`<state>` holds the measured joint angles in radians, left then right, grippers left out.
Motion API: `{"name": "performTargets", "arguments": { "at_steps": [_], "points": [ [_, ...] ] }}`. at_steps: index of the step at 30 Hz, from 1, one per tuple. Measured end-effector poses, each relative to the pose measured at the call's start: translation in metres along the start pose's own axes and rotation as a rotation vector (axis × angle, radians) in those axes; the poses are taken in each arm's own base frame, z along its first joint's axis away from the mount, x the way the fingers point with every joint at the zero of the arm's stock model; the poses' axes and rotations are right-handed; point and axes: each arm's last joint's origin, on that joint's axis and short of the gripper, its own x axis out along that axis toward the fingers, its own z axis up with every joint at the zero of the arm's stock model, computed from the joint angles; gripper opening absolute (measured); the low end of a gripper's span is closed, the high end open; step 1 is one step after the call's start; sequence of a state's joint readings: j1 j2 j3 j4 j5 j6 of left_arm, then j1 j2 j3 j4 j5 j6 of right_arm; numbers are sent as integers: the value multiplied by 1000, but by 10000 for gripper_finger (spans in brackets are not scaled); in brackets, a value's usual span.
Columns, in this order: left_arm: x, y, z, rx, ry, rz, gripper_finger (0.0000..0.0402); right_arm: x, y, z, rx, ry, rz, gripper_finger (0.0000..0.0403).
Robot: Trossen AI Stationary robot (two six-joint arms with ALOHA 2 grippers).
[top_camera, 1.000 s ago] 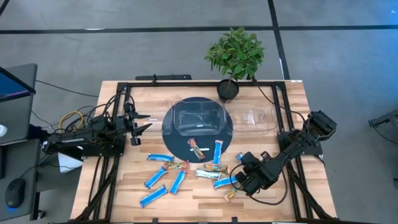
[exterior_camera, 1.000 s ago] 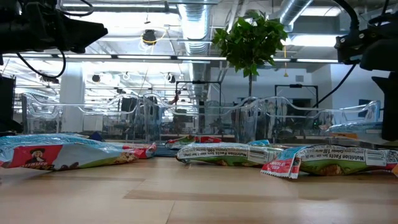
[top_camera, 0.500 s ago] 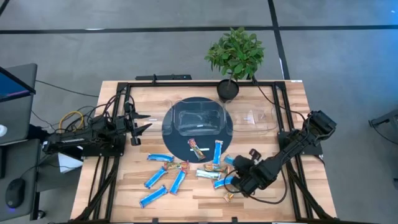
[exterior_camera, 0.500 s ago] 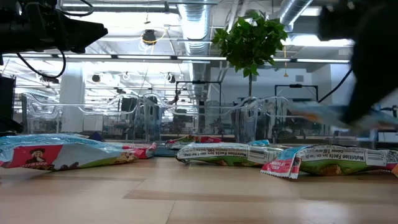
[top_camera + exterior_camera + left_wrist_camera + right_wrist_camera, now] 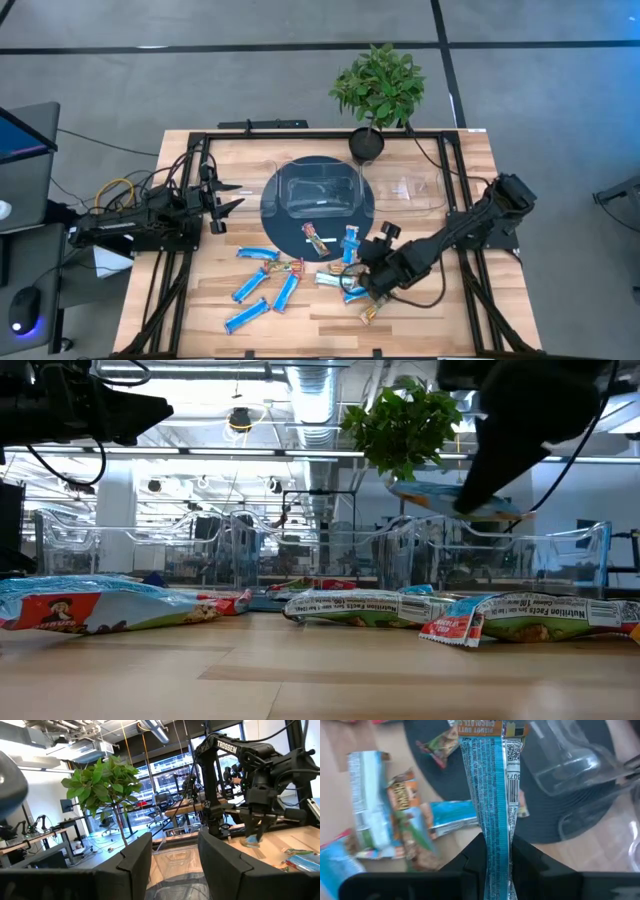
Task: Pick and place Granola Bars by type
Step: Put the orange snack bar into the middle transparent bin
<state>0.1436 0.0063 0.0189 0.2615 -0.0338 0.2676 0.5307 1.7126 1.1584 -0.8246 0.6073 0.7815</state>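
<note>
- The right gripper (image 5: 496, 865) hangs above the wooden table (image 5: 450, 320), its two dark fingers pressed tight on a long bright blue wrapped granola bar (image 5: 492, 795).
- Other small wrapped bars (image 5: 262, 290) lie scattered on the table beside a round dark mat (image 5: 275, 222).
- The left gripper (image 5: 226, 196) waits at the table's left side, fingers spread apart.

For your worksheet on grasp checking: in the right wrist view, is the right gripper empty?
No. The right gripper is shut on a long blue-wrapped granola bar, held lengthwise between its two dark fingers.
</note>
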Motion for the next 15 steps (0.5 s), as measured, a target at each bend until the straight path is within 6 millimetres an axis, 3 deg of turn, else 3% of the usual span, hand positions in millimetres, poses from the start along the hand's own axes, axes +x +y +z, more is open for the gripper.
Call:
{"name": "performTargets", "arguments": {
  "at_steps": [10,15],
  "points": [
    [0,0,0,6,0,0,155,14,-6,26,-148,-99,40,59],
    [0,0,0,5,0,-1,155,23,-18,44,-206,-186,-39,59]
  ]
}}
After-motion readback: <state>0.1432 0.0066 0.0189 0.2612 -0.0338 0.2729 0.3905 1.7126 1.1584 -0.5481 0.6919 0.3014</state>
